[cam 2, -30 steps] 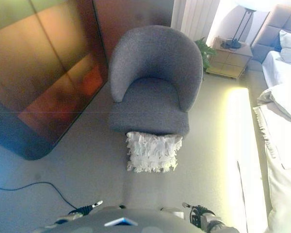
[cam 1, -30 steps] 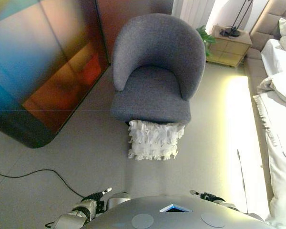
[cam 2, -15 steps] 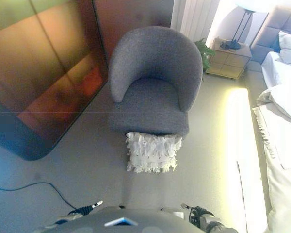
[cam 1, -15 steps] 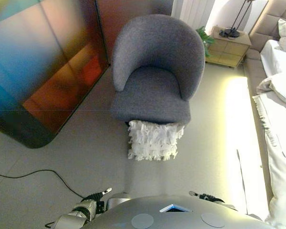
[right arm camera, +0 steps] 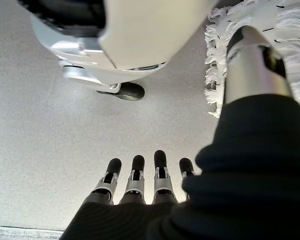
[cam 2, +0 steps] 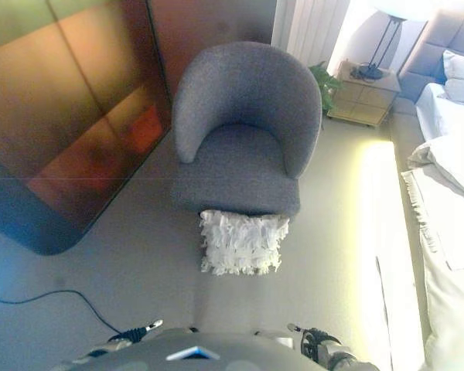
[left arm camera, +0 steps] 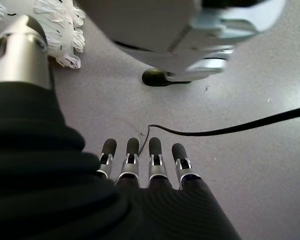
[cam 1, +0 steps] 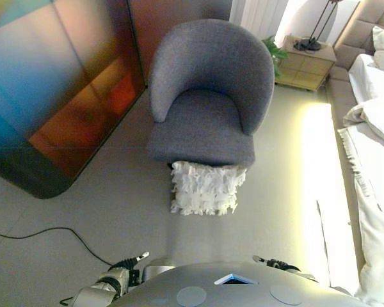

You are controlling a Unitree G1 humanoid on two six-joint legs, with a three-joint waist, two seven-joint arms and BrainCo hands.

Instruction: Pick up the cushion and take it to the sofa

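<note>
A white ruffled cushion (cam 1: 205, 188) stands on the floor, leaning against the front of a grey tub armchair (cam 1: 208, 96). It also shows in the left wrist view (left arm camera: 60, 25) and the right wrist view (right arm camera: 270, 22). My left hand (cam 1: 118, 276) hangs low at the bottom left, fingers (left arm camera: 140, 160) straight, holding nothing. My right hand (cam 1: 278, 263) hangs low at the bottom right, fingers (right arm camera: 145, 175) straight, empty. Both hands are well short of the cushion.
A large dark glossy panel (cam 1: 51, 96) stands on the left. A bed with white bedding (cam 1: 374, 128) runs along the right. A wooden nightstand (cam 1: 307, 61) with a lamp is behind the armchair. A black cable (cam 1: 45, 233) lies on the floor at left.
The whole picture has barely shifted, so the camera hardly moved. The cushion, armchair and both hands stay as they were.
</note>
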